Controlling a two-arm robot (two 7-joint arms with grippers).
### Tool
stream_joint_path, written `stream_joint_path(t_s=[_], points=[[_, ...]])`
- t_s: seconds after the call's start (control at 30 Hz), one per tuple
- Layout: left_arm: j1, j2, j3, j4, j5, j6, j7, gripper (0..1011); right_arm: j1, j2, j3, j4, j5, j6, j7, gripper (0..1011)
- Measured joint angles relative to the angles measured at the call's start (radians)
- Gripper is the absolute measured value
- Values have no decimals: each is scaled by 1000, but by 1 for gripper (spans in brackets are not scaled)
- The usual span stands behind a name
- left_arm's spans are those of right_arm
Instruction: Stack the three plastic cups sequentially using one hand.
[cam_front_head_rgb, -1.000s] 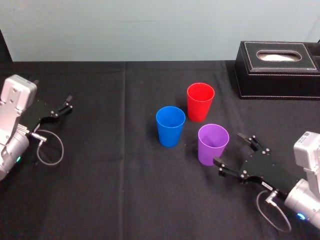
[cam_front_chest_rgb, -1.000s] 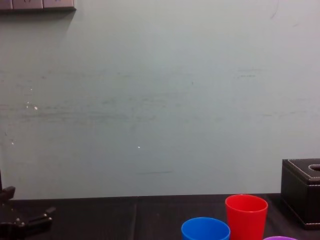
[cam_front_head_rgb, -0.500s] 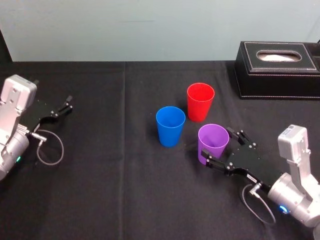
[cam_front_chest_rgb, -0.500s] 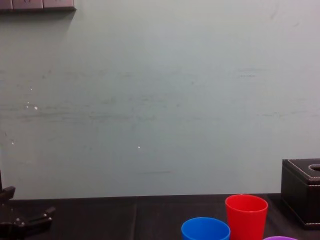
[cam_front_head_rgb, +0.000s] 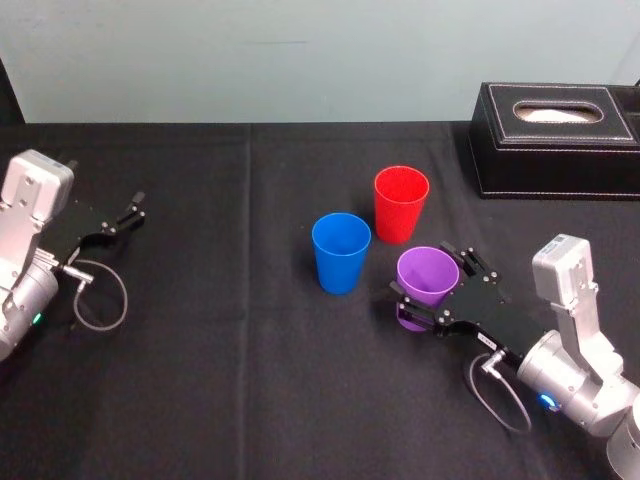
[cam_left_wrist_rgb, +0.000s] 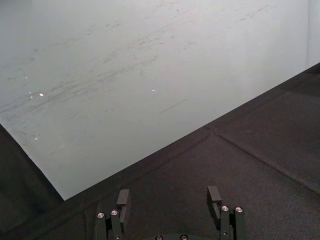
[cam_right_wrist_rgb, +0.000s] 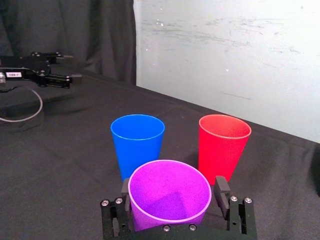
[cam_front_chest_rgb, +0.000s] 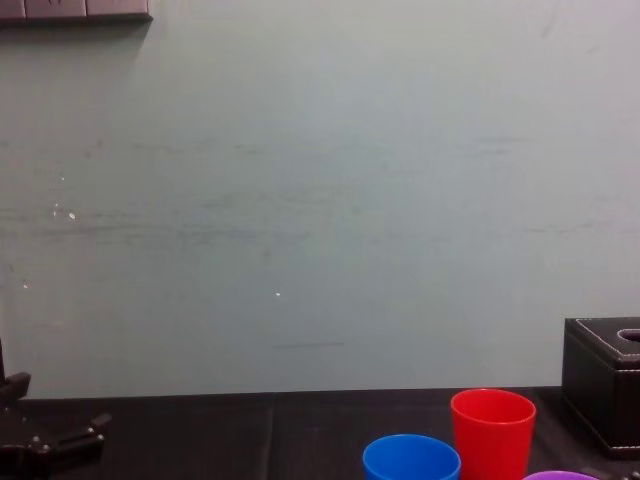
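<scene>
Straddling the purple cup (cam_right_wrist_rgb: 170, 192), the right gripper (cam_front_head_rgb: 430, 272) has its jaws open on either side of the upright tumbler, which stands on the black table (cam_front_head_rgb: 200, 380) at 5 o'clock from the blue cup (cam_front_head_rgb: 340, 252). The red cup (cam_front_head_rgb: 401, 204) stands at 1 o'clock from the blue one. The left gripper (cam_front_head_rgb: 137, 206) rests at the table's 9 o'clock, jaws apart.

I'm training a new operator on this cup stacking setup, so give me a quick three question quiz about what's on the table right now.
1. Fill in: the black box stands on the robot's ____ of the red cup.
2. True or false: the left gripper holds the blue cup.
3. Multiple choice: the right gripper reaches around which cup? A red, B blue, C purple.
Key: 1 right; 2 false, it lies open far left, away from the cups; 3 C.
</scene>
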Motion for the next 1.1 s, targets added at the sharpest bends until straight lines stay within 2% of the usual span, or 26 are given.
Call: stream_joint_path(t_s=[0.27,1.0,1.1], points=[[0,0,0,0,0,0,0,1005,3,-22,14,10,-6,18,7,1004],[0,0,0,0,0,0,0,1005,2,-19,12,8,-4,16,6,1004],[0,0,0,0,0,0,0,1005,2,-19,12,8,-4,16,6,964]])
